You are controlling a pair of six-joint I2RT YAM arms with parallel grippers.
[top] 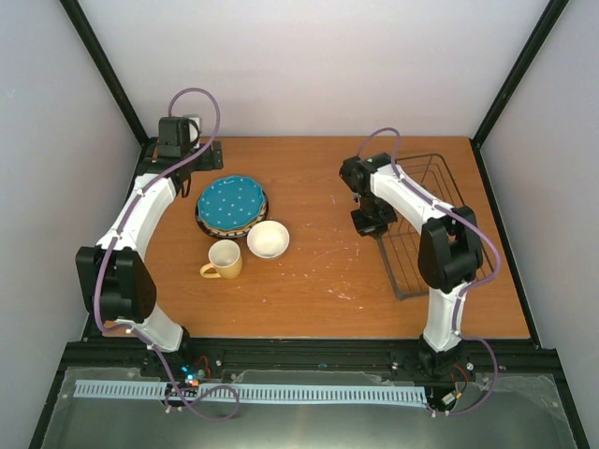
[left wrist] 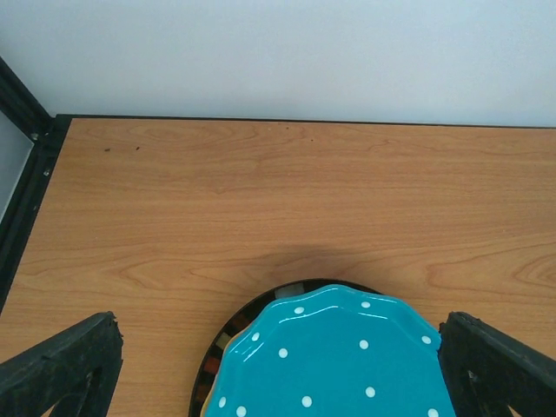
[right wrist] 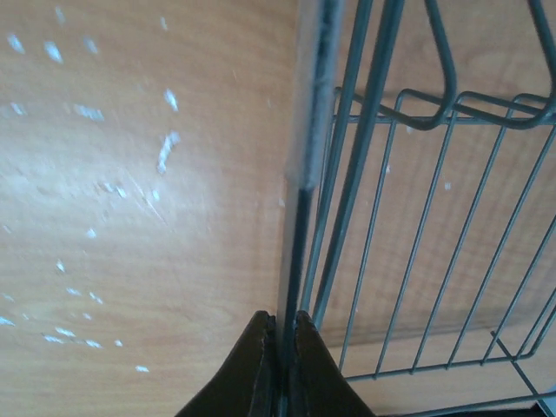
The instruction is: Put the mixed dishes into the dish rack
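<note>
Pinching dish rack (right wrist: 306, 148) rim, right tool (right wrist: 281, 328).

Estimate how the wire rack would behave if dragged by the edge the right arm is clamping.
Probably stiff: the rack is joined metal wire. Likely light for its size, being mostly open gaps. Since the right end effector pinches only one side rim, it may swivel rather than slide straight.

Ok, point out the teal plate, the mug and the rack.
teal plate (top: 232, 201): top view, middle of its face.
mug (top: 226, 255): top view, inside its open mouth.
rack (right wrist: 296, 252): right wrist view, its dark rim wire.
</note>
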